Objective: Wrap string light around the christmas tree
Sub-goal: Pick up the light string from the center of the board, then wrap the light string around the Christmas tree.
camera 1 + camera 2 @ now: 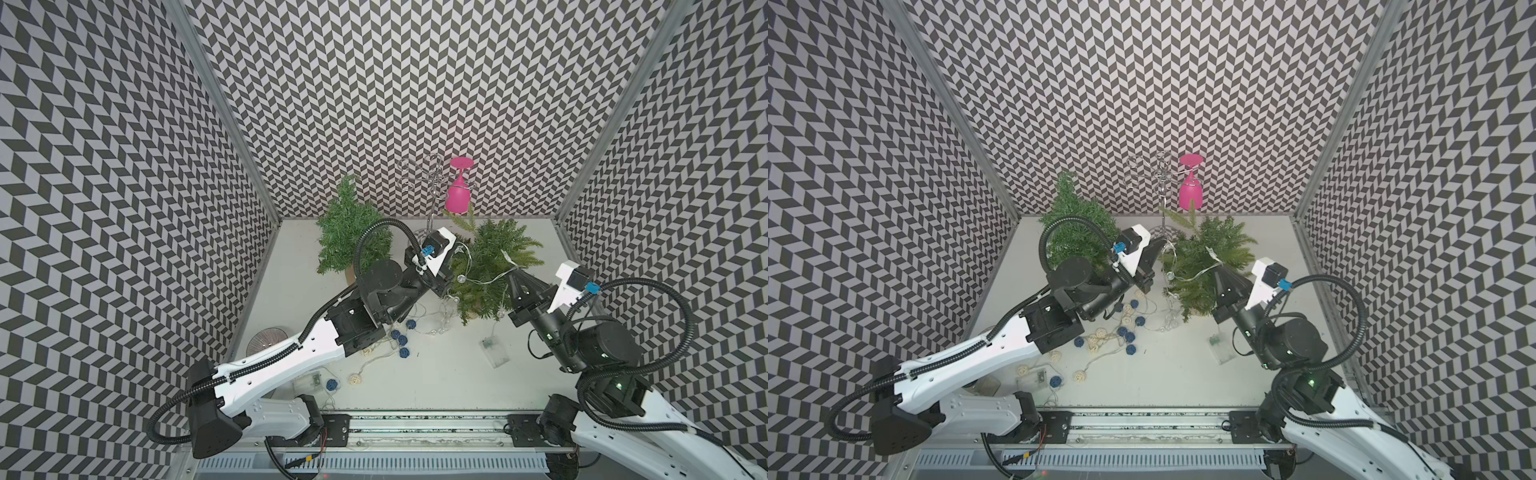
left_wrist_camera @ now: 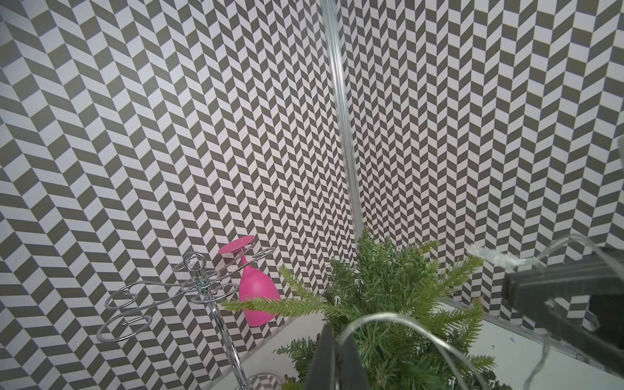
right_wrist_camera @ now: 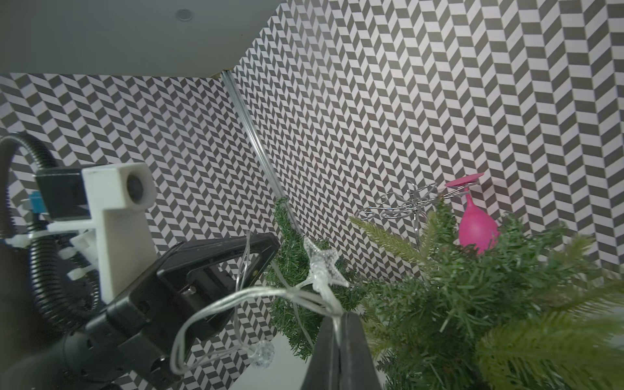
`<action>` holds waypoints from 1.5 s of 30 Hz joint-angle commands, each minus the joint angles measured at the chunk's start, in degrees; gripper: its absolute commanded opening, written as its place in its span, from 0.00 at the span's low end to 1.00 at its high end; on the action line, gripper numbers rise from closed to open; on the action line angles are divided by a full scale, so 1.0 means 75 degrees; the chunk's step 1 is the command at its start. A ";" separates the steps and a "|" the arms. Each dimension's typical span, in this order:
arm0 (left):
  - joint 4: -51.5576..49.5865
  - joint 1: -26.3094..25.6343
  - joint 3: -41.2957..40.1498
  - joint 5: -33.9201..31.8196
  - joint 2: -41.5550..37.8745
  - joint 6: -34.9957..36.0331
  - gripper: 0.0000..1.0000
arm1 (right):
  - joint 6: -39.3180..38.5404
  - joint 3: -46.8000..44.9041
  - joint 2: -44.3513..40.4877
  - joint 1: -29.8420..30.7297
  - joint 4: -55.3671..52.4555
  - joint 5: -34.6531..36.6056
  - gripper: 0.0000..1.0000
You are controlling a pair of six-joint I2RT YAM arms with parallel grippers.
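The string light (image 1: 487,280), a clear wire with small bulbs, is stretched across the near side of the christmas tree (image 1: 496,249), which stands toward the desk's far right corner. Its line runs roughly parallel to the desk's back edge. The left claw (image 2: 334,332) is clamped on the wire on the tree's side facing the left edge. The right claw (image 3: 337,320) pinches it by the star bulb (image 3: 324,263) on the opposite side. The wire probably has to pass behind the tree next, and both arms look equally near
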 commanded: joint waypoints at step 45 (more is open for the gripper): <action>-0.2448 0.1277 0.4364 -0.0408 0.2551 0.0966 0.00 | 0.3424 -0.0800 0.1005 -0.5529 0.2817 -0.1633 0.00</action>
